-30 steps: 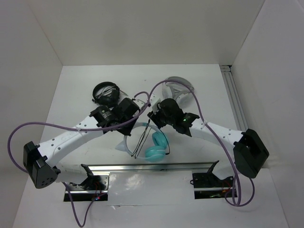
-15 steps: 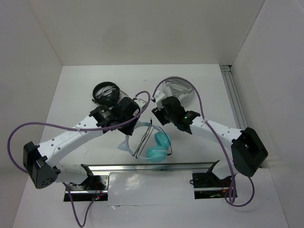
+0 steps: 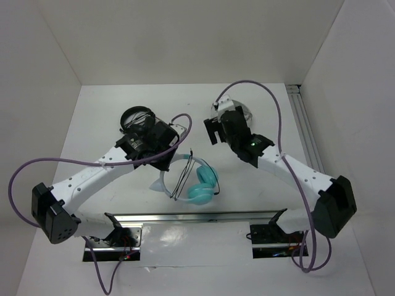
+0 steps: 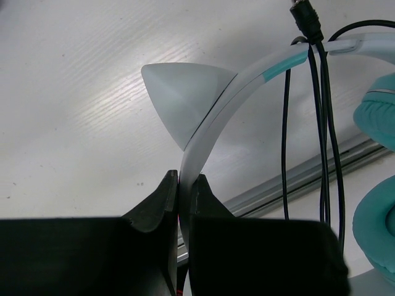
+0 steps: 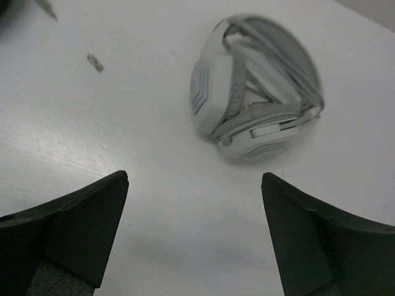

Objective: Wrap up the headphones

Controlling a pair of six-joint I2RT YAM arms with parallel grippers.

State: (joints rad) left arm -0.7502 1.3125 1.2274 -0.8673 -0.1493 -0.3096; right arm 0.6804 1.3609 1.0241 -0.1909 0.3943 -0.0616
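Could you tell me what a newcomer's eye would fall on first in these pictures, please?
The teal headphones at the middle of the table stand out first, their pale cat-eared headband pinched in the shut left pincer, with the black cable draped over it. Next comes the right pincer, open above the grey-and-white headphones at the far side. The black headphones lie at the far left.

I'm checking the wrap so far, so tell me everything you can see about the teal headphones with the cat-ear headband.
The teal over-ear headphones are near the middle of the table, padded round cups side by side. Their pale, smooth plastic headband carries a triangular cat-ear point and is pinched between the fingers of the left gripper. A thin black cable hangs over the band in several strands.
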